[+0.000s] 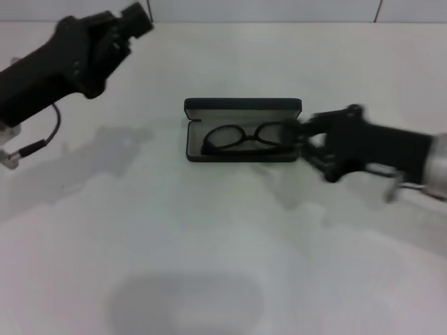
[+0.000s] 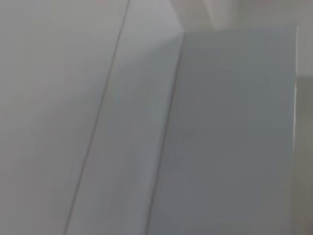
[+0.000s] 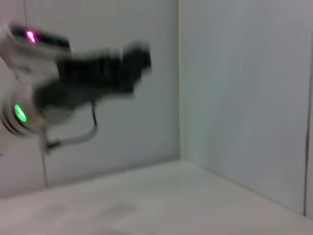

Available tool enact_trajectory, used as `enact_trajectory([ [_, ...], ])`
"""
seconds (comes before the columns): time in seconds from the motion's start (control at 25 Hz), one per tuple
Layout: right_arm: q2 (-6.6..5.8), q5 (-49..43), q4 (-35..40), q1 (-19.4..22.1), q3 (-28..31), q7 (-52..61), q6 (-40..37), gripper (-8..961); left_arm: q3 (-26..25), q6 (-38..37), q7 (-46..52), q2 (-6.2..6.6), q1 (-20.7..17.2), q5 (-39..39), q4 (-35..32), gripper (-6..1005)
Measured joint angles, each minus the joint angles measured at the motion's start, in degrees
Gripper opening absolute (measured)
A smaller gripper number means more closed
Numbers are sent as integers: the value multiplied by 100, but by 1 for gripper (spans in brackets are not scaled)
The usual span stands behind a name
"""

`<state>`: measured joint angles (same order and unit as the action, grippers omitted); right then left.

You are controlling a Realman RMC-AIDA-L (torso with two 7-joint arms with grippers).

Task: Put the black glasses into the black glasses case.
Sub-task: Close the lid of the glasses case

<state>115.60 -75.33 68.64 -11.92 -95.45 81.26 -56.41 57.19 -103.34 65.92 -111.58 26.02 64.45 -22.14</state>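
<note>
The black glasses [image 1: 246, 139] lie inside the open black glasses case [image 1: 242, 130], lenses side by side on the pale lining, with the lid standing up along the far edge. The case sits near the middle of the white table [image 1: 209, 244]. The right gripper [image 1: 307, 139] is at the case's right end, beside the right lens; whether its fingers are spread or pressed together cannot be told. The left gripper [image 1: 136, 19] hangs raised at the far left, well apart from the case; its fingers are nearly closed.
</note>
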Motion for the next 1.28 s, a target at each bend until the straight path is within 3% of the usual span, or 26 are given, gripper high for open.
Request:
enact_trajectory([
  [0.24,-26,-14,-1052,37,1970,-492,-2666,113,-6,801,1301,120,437,1148,-1053,61],
  [0.4,-20,5,-1920,3,2942,-944,-3827,114,-4,1519,1951,82,913,1961,-1492,70],
  [0.64,0,35,-2581,-16,3121,-1247,-3928,115,15,2739,2319,-136,1840,3514,-1259,121],
  [0.68,4,36,-2674,-29,3122,-1286,-3921,115,15,2739,2319,-136,1840,3514,-1259,135],
  [0.72,6,37,-2752,-44,3123,-1314,-3914,116,9,3170,2392,-284,2130,4077,-1061,150],
  [0.88,1,38,-3002,-84,3138,-1349,-3771,117,48,3628,2469,-481,2274,4563,-978,208],
  [1.28,0,3,-3420,-497,3089,-1408,-3357,119,55,4020,2488,-545,2286,4925,-759,213],
])
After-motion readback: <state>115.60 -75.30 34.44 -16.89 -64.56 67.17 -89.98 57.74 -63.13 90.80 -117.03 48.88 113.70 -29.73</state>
